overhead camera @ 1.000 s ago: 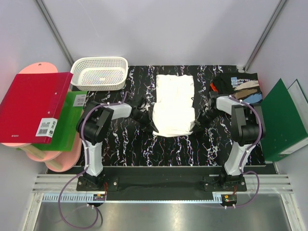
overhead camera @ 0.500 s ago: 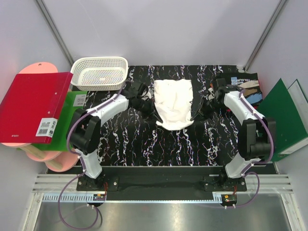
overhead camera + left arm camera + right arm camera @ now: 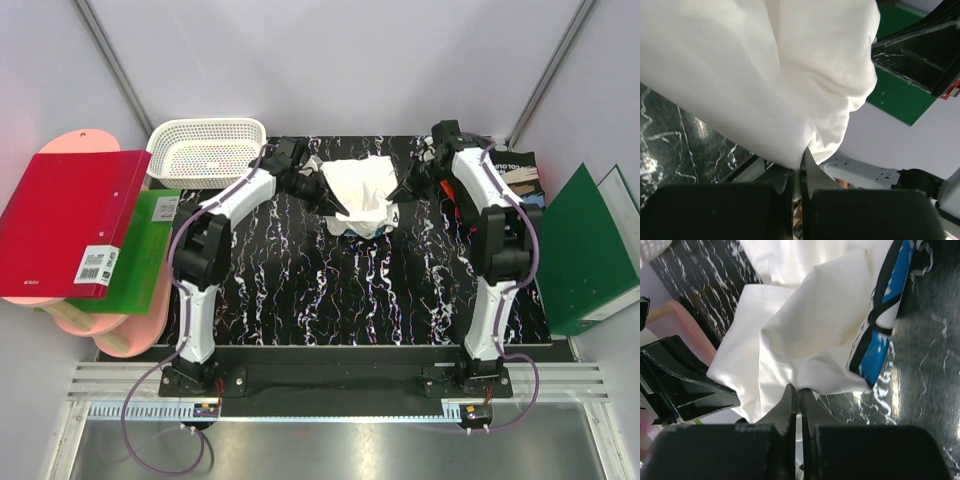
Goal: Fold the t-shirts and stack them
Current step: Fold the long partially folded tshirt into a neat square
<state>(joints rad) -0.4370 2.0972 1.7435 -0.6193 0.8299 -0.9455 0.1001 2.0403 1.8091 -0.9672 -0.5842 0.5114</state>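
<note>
The marbled black table (image 3: 330, 300) spreads nearer than the white lattice basket (image 3: 207, 150), which stands at its far left corner. A red binder (image 3: 65, 225) and a green binder (image 3: 140, 250) lie nearer than the basket and to its left, at the table's edge.

Just right of the basket, at about the same depth, the white t-shirt (image 3: 360, 190) is bunched into a crumpled bundle between both arms. The left end effector (image 3: 320, 192), on the basket's side of the bundle, is closed on a pinch of white cloth; the left wrist view shows its tips (image 3: 799, 162) meeting on the fabric's lower fold. The right end effector (image 3: 403, 188), on the side away from the basket, is likewise clamped on the white cloth (image 3: 810, 340). A blue and black printed patch (image 3: 880, 325) shows at that edge.

Farther right of the basket, beyond the right arm, the black t-shirt (image 3: 512, 178) lies folded at the table's far right corner.
</note>
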